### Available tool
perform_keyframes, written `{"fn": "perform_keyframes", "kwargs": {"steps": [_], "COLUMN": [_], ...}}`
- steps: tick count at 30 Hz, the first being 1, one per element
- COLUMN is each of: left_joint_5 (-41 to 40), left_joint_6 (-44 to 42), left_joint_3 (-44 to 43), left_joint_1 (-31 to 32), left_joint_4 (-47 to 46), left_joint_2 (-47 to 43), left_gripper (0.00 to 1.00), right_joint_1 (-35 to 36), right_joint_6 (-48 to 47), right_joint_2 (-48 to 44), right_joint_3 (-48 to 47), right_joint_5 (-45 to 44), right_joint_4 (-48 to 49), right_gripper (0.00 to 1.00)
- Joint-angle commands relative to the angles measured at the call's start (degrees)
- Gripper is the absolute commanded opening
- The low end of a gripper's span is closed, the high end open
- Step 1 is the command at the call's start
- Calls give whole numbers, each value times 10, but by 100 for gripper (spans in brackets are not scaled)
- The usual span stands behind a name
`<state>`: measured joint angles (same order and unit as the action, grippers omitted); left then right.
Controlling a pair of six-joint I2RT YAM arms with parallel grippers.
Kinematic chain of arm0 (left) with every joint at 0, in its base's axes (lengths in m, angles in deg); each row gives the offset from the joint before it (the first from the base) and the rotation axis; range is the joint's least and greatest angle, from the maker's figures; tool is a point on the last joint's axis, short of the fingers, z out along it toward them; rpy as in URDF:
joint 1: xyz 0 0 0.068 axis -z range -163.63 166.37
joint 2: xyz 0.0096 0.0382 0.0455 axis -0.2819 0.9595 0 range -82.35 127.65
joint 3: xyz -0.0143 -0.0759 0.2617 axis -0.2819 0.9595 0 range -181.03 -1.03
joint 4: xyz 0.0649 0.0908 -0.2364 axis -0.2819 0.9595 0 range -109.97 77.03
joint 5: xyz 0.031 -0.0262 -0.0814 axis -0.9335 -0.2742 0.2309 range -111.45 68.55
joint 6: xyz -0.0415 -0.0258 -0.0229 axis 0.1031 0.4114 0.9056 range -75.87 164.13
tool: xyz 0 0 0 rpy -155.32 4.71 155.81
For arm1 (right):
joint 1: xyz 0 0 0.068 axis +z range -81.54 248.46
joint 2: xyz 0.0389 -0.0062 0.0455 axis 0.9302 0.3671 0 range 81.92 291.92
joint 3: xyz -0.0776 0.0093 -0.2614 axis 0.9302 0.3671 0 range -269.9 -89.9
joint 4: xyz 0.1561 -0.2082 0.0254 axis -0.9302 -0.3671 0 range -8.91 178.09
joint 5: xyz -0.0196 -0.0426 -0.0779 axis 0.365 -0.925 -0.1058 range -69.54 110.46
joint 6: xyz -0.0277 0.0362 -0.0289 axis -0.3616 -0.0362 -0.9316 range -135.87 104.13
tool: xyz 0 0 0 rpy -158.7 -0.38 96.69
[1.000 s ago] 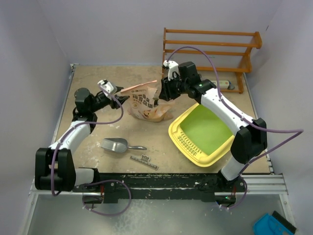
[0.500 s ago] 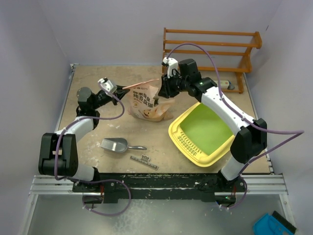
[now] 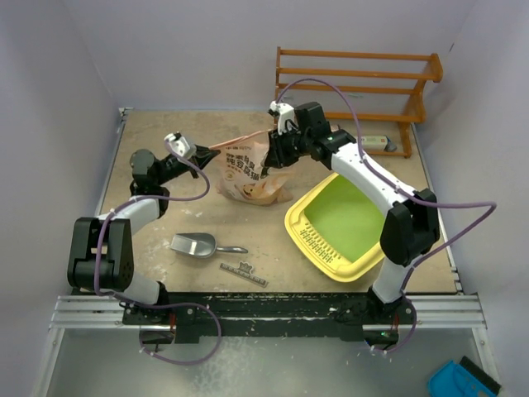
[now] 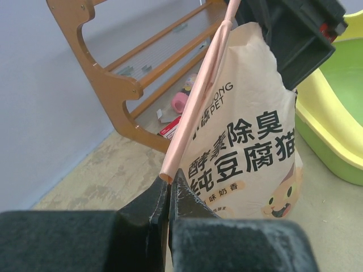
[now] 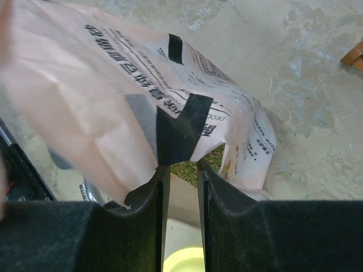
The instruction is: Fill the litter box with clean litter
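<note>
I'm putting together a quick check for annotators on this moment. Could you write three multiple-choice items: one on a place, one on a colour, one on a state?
1. Where does the scoop lie?
A. inside the litter box
B. on the table, left of the litter box
C. inside the bag

2. What colour is the litter box's floor?
A. green
B. blue
C. white

3. What are the left fingers doing?
A. standing open over the scoop
B. shut on the bag's top edge
C. shut on the litter box's rim

Answers:
1 B: the top view shows it on the bare table between the left arm and the litter box.
2 A: the floor is green inside the yellow rim.
3 B: the left wrist view shows them pinched on the bag's pink edge.
</note>
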<state>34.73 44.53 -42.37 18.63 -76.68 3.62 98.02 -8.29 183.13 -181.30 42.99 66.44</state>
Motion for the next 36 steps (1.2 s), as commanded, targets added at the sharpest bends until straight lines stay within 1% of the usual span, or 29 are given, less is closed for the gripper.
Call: {"fn": "perform_keyframes", "kwargs": {"steps": [1, 3, 6, 7, 10, 13, 16, 18, 19, 20, 22, 25, 28, 30, 36], "left_joint_5": [7, -1, -18, -24, -25, -20, -22, -23, -23, -24, -22, -23, -23, -23, -22], "left_joint_6": [15, 16, 15, 13, 17, 27, 29, 27, 26, 26, 26, 27, 28, 29, 30], "left_joint_3": [3, 5, 10, 13, 18, 25, 31, 34, 35, 35, 34, 32, 32, 31, 28], "left_joint_1": [-1, -1, -1, -1, 0, 3, 6, 8, 9, 10, 14, 15, 17, 17, 18], "left_joint_4": [-67, -70, -71, -72, -81, -100, -110, -110, -108, -108, -109, -111, -112, -112, -112], "left_joint_2": [-14, -17, -25, -29, -36, -39, -42, -44, -45, -44, -43, -41, -40, -40, -35], "left_gripper": [0, 0, 0, 0, 0, 0, 0, 0, 0, 0, 0, 0, 0, 0, 0], "right_joint_1": [1, 1, 1, 1, 1, 0, 4, 8, 10, 12, 12, 13, 19, 27, 48], "right_joint_6": [13, 21, 19, 19, 29, 30, 23, 25, 26, 25, 25, 22, 13, 1, -49], "right_joint_2": [5, 5, -1, -9, -28, -17, -1, -1, -8, -17, -32, -31, -29, -26, 7], "right_joint_3": [-18, -21, -35, -29, -19, -35, -41, -38, -28, -14, 2, -11, -20, -28, -82], "right_joint_5": [2, -4, -84, -113, -198, -276, -324, -334, -327, -300, -226, -112, -27, 5, 26], "right_joint_4": [-6, -37, -109, -114, -100, -102, -80, -70, -59, -37, -14, -41, -74, -105, -242], "right_gripper": [28, 27, 26, 26, 27, 27, 27, 27, 27, 27, 27, 26, 26, 26, 27]}}
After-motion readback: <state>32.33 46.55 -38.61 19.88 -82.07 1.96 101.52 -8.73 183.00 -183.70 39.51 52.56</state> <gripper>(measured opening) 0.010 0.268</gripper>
